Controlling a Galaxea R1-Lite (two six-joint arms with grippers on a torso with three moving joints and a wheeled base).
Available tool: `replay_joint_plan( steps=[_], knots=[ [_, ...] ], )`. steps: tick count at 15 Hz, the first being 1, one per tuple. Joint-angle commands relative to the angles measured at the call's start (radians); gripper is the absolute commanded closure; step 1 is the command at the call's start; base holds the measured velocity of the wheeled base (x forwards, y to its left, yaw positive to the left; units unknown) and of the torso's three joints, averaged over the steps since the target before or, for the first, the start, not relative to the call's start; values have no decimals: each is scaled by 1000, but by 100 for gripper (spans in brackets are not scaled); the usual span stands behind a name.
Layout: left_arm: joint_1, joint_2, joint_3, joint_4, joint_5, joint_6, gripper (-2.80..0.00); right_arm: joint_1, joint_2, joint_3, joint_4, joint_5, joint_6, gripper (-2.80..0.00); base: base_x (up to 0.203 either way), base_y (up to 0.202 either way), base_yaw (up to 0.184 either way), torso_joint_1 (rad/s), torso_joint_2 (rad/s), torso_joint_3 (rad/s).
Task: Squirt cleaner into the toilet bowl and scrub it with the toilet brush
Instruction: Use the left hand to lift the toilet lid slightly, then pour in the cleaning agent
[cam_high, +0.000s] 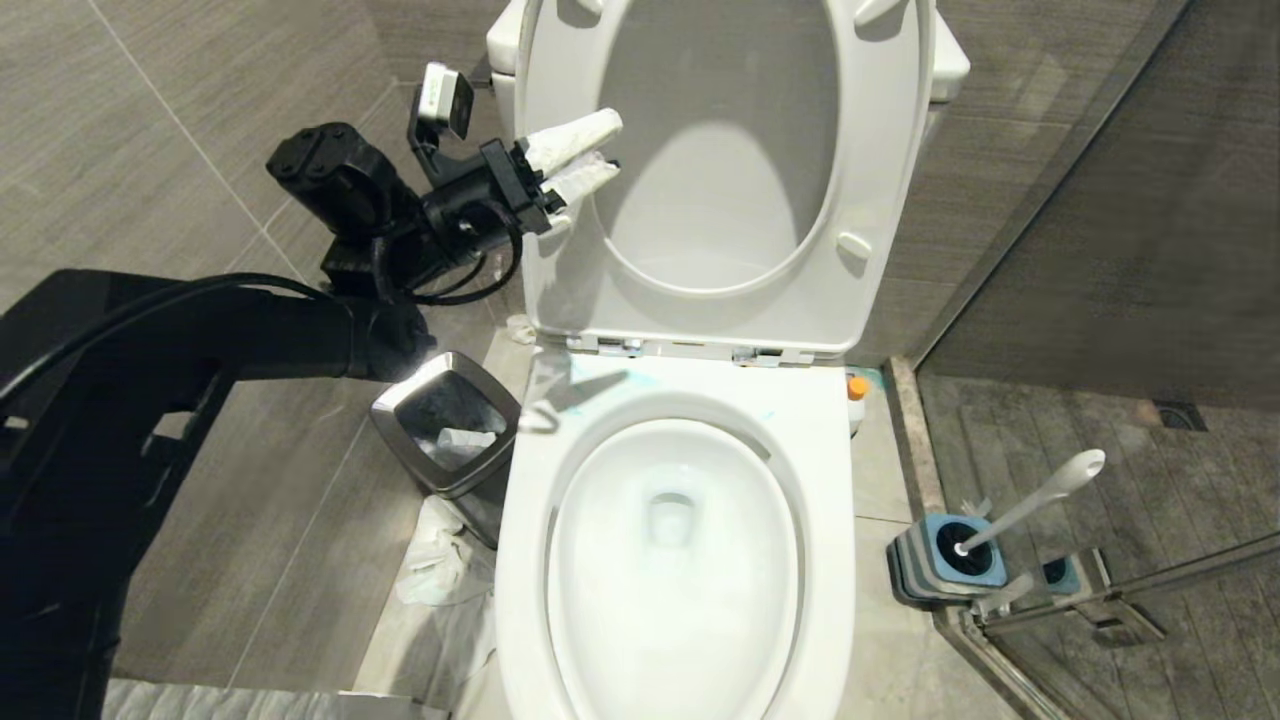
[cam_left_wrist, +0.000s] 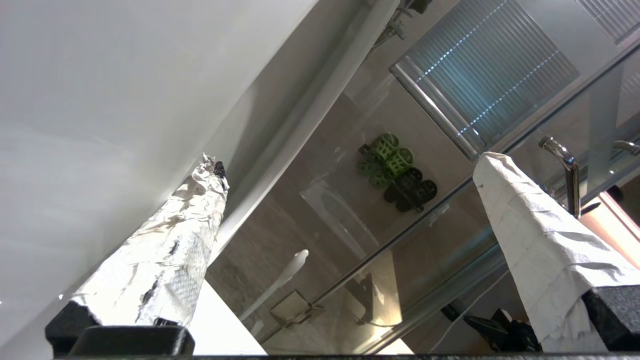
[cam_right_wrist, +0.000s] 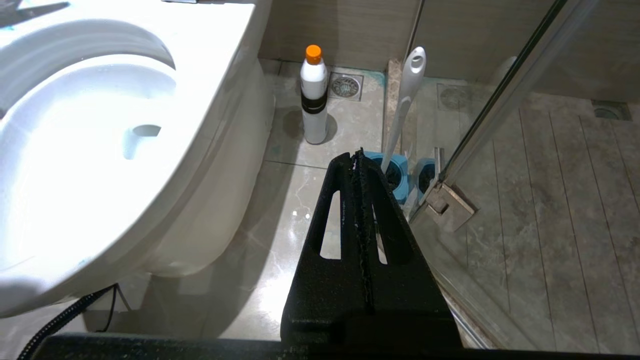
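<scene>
A: Where does the toilet bowl stand in the job?

B: Seat and lid are up. Pale blue cleaner is smeared on the rim behind the basin, but the basin itself looks white, so I judge little cleaner is inside.

A: And the toilet brush?

B: Untouched, standing in its blue holder on the floor to the right, by the glass door. Scrubbing is all left to do.

A: The bottle?

B: White, orange cap, upright on the floor beside the bowl.

A: The grippers?

B: The left gripper is up at the raised seat's edge, paper-wrapped fingers spread, holding nothing. The right gripper hangs low near the brush, fingers pressed together, empty.
</scene>
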Motion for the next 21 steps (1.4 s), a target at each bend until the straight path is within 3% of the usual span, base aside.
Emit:
replay_joint_plan(
  steps=[1,4,7,10,12,15,16,17,19,21],
  knots=[
    [1,-3,0,-2,-1,-10,-280,0,0,26,-1,-1,1,0,0,0,0,0,0,0],
    [-2,-91,21,20,3,-97,-280,0,0,25,-1,-1,1,0,0,0,0,0,0,0],
    [-2,-223,86,57,13,-267,-280,0,0,25,-1,-1,1,0,0,0,0,0,0,0],
    [-8,-385,166,166,38,-445,-280,0,0,26,-1,-1,1,0,0,0,0,0,0,0],
    [-11,-469,176,311,50,-569,-280,0,0,26,-1,-1,1,0,0,0,0,0,0,0],
    [-13,-549,174,610,61,-614,-280,0,0,25,-1,-1,1,0,0,0,0,0,0,0],
    [-13,-571,172,711,63,-594,-280,0,0,26,-1,-1,1,0,0,0,0,0,0,0],
    [-14,-590,170,817,63,-511,-280,0,0,26,-1,-1,1,0,0,0,0,0,0,0],
    [-23,-612,160,1057,75,-256,-280,0,0,26,-1,-1,1,0,0,0,0,0,0,0],
    [-48,-621,142,1267,176,64,-280,0,0,26,-1,-1,1,0,0,0,0,0,0,0]
  ],
)
